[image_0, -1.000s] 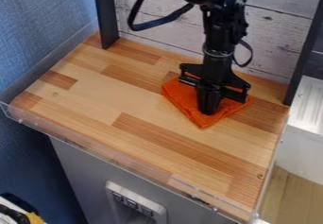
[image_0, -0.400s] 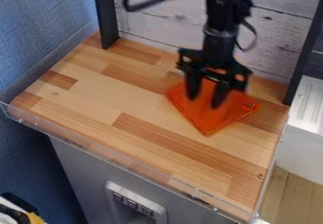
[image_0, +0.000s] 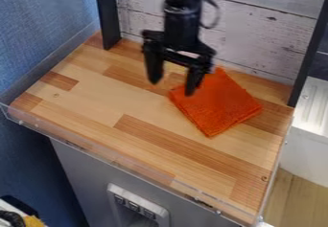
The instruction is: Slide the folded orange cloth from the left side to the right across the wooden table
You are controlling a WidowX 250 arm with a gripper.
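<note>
My black gripper (image_0: 171, 88) hangs over the back middle of the wooden tabletop, its two fingers spread wide with nothing between them. An orange cloth (image_0: 218, 105), folded into a rough square, lies flat on the right back part of the wood. From this view the gripper's right finger overlaps the cloth's left corner, and the left finger is over bare wood.
The wooden tabletop (image_0: 115, 104) has a clear plastic lip (image_0: 122, 160) along its front edge. A whitewashed plank wall (image_0: 269, 39) stands behind, between two dark posts. Blue wall is at the left, and a white unit (image_0: 309, 125) at the right.
My gripper has opened, let go of the orange cloth, and moved up and to the left. The cloth has spread out flatter, a little lower and to the right.
</note>
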